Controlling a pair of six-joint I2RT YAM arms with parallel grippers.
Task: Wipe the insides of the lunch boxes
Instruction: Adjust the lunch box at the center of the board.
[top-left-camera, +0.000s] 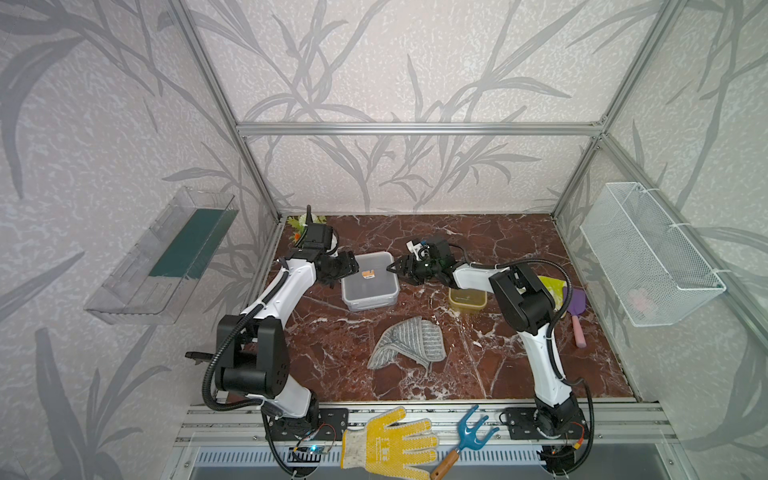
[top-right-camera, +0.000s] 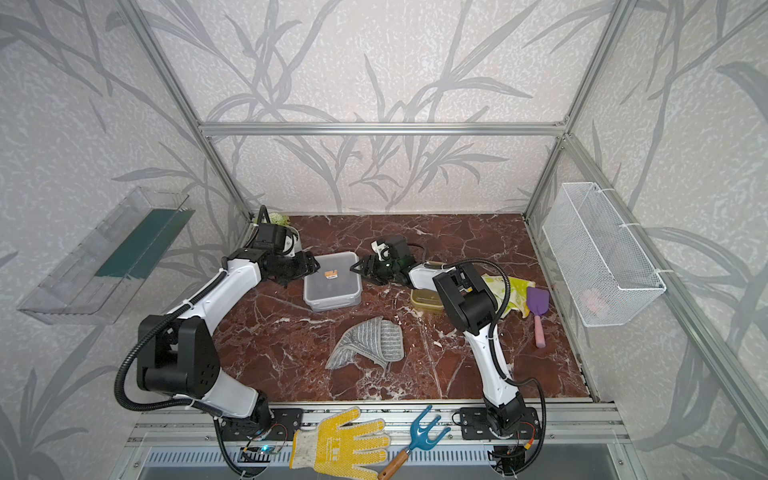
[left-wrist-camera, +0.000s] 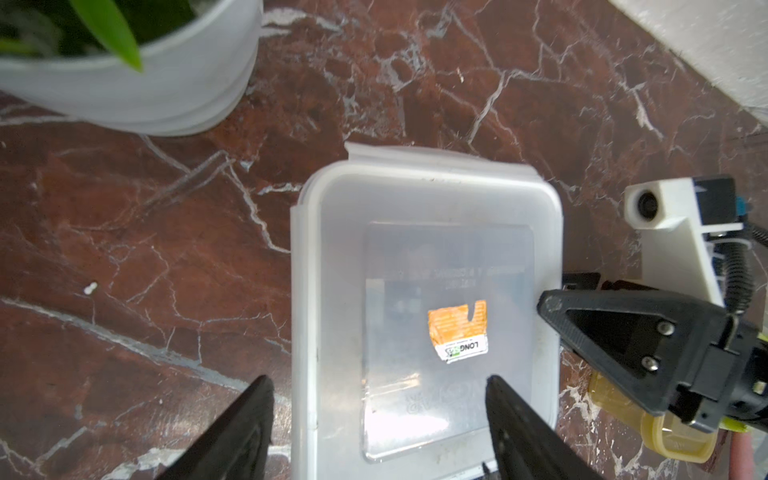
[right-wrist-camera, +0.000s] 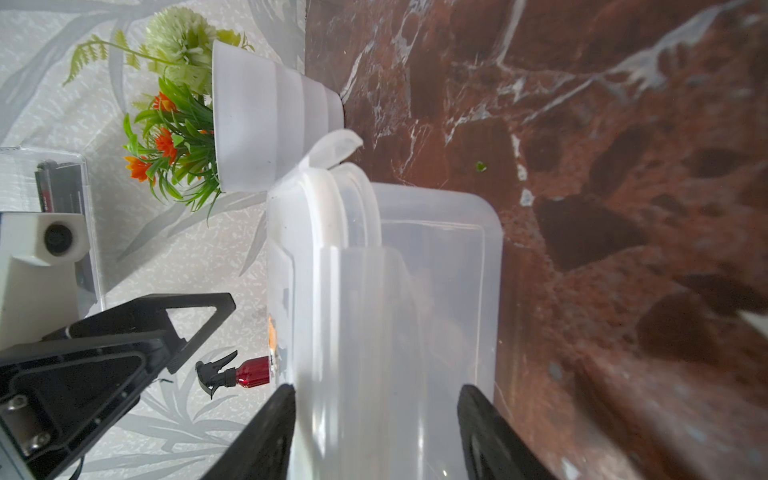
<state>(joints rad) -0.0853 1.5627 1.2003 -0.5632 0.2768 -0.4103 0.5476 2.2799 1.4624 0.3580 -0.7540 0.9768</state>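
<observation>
The larger clear greyish lunch box (top-left-camera: 370, 286) (top-right-camera: 332, 286) stands lidded at the back middle, with an orange sticker (left-wrist-camera: 457, 328) on its lid. My left gripper (top-left-camera: 352, 268) (left-wrist-camera: 378, 399) hangs open over the lid's left part, one finger beside the box. At the box's right end my right gripper (top-left-camera: 390, 268) (right-wrist-camera: 376, 411) is turned on its side. It is open, with the lid edge and side latch (right-wrist-camera: 365, 311) between its fingers. The far latch (right-wrist-camera: 336, 145) is flipped up. The smaller amber lunch box (top-left-camera: 467, 299) (top-right-camera: 424, 301) sits lidded under the right forearm.
A grey striped cloth (top-left-camera: 409, 343) lies crumpled in front of the boxes. A white plant pot (left-wrist-camera: 137, 83) stands in the back left corner. A yellow-green cloth (top-left-camera: 550, 284) and a purple scoop (top-left-camera: 577, 309) lie at the right. A wire basket (top-left-camera: 648, 253) and a clear tray (top-left-camera: 166, 257) hang on the walls.
</observation>
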